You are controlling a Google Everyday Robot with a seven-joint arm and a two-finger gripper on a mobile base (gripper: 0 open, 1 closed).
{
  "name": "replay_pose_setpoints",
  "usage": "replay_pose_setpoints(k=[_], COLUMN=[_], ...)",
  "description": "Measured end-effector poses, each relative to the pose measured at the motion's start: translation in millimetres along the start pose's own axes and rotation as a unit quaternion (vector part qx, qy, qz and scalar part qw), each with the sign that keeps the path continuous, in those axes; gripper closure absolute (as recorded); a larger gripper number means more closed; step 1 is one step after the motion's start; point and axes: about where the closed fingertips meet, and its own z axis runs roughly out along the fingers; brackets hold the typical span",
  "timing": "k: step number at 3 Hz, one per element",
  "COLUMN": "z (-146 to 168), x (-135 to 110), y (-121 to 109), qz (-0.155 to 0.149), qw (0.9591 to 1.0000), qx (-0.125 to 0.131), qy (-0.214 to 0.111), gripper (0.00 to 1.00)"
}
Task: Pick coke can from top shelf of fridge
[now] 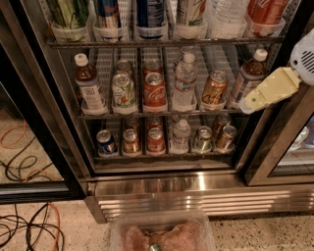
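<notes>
Nearest you, at 6 o'clock, a clear tub [162, 230] sits on the speckled floor, with cables [24, 225] at 8 o'clock. At 3 o'clock the gripper [249, 103] hangs before the fridge [196, 188], just beside a brown bottle [249, 73] on the middle rack. You cannot tell whether the claw is apart or together. Farther in, at 1 o'clock, the coke can [265, 11] stands in the rightmost holder of the top shelf [162, 43], above the gripper and apart from it.
</notes>
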Motion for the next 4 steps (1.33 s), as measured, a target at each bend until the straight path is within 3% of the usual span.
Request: replay_pose_setpoints(k=[1, 3, 4], z=[6.2, 16.2, 15.4], x=[-14.9, -59.6, -60.9], y=[3.3, -1.2, -1.5], qz=[0.034, 0.111, 0.114], qw=[0.9991, 0.9889, 0.9882], qx=[0.003, 0.018, 0.018], qy=[-0.026, -0.098, -0.101], gripper=[0.00, 0.00, 0.00])
